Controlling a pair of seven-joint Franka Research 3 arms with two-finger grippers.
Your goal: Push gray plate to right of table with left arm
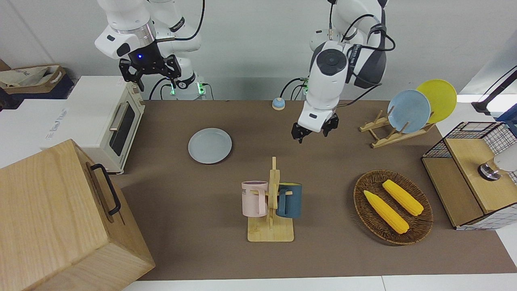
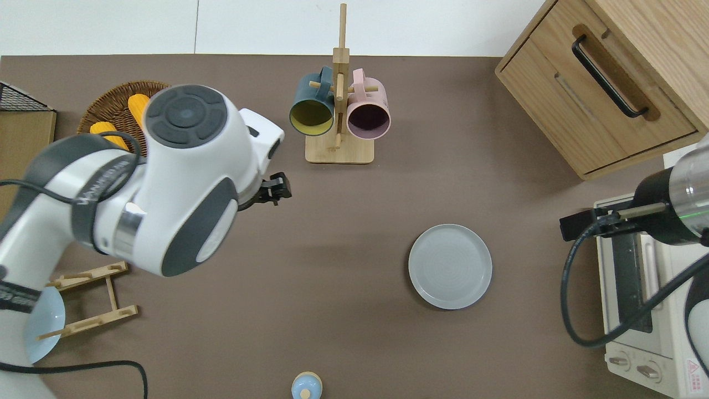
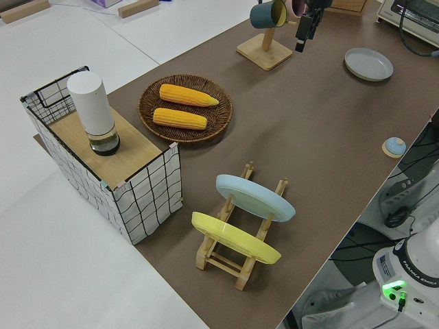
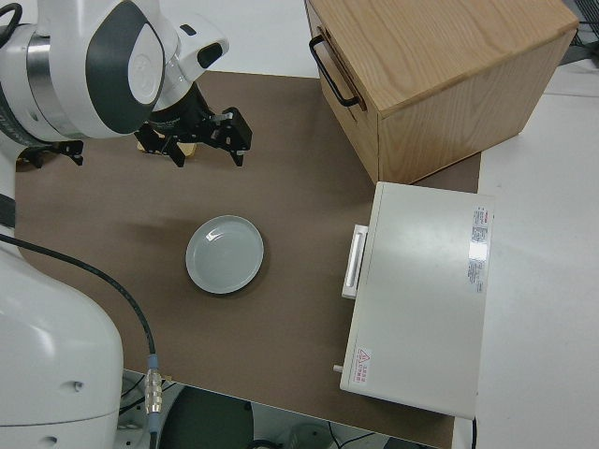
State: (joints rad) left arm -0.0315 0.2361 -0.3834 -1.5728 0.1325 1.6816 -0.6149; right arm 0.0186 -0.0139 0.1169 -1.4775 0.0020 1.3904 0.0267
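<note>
**Inspector:** Start with the big items. What is on the table?

**Onlooker:** At the right arm's end there is a wooden cabinet and a white toaster oven. At the left arm's end are a wire-sided shelf box, a wicker basket of corn and a wooden rack with a sky-blue plate and a yellow plate. A mug tree stands mid-table, farther from the robots.

**Inspector:** And the gray plate?

**Onlooker:** The gray plate lies flat on the bare top, toward the right arm's end and not far short of the toaster oven. Nothing touches it.

**Inspector:** Which gripper is working?

**Onlooker:** The left gripper. It hangs in the air over open table, about level with the mug tree's base as seen from overhead. It holds nothing, and its fingers stand wide apart. The right gripper is parked with fingers spread and empty.

**Inspector:** What relation governs the next move?

**Onlooker:** The plate lies well apart from the left gripper, toward the right arm's end of the table and somewhat nearer to the robots. Being round, it has no long axis to line up. In my judgement, the gripper must descend on the plate's rim facing the left arm's end, then push toward the oven end. The right arm sits nearer the plate, though the task assigns the left.
</note>
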